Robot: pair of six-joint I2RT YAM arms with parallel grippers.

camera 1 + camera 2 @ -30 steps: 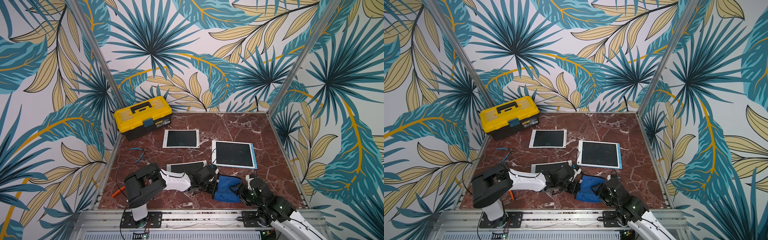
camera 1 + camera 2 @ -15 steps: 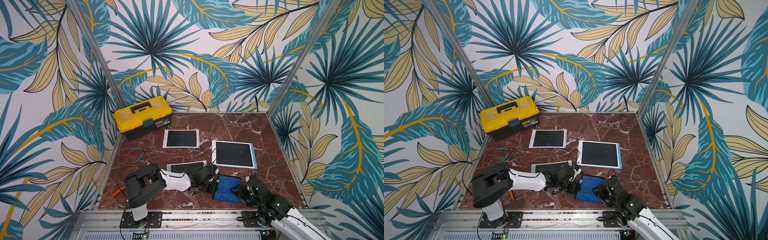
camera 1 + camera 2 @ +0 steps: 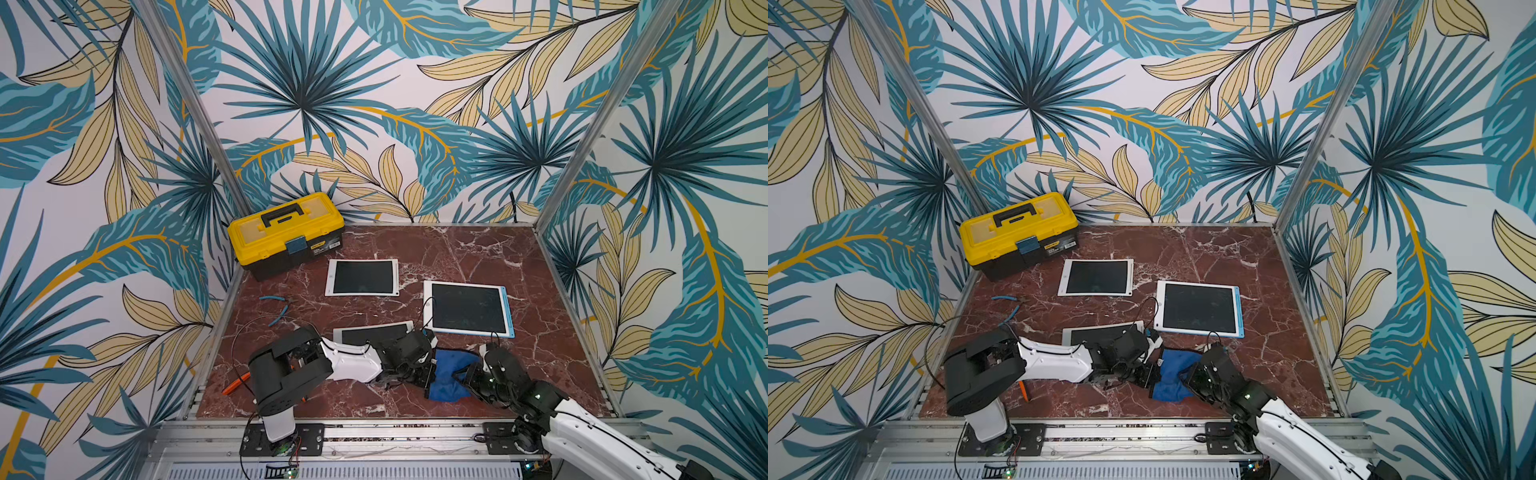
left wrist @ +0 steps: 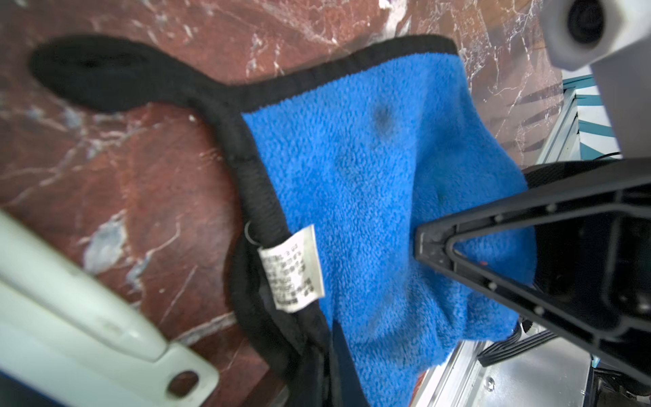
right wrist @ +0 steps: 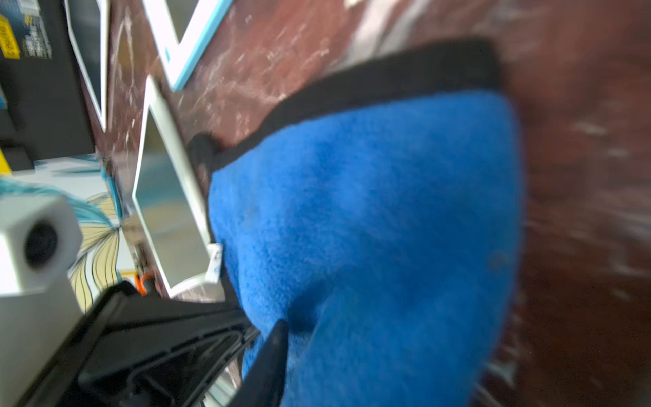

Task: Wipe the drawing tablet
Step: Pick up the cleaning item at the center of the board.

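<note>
A blue cloth with black trim lies bunched near the table's front, between my two grippers. My left gripper is shut on the cloth's black-trimmed end. My right gripper is closing on the opposite blue end; one finger presses into the pile and the other is hidden by cloth. Three drawing tablets lie flat: a white one at the back, a blue-edged one to the right, and a third just behind the left gripper, partly covered by that arm.
A yellow toolbox stands at the back left corner. Blue-handled pliers lie near the left edge, and an orange-handled tool lies by the left arm's base. Patterned walls close in three sides.
My right gripper has pushed forward into the blue cloth and its jaws have narrowed onto it. The left arm and the tablets have not moved.
</note>
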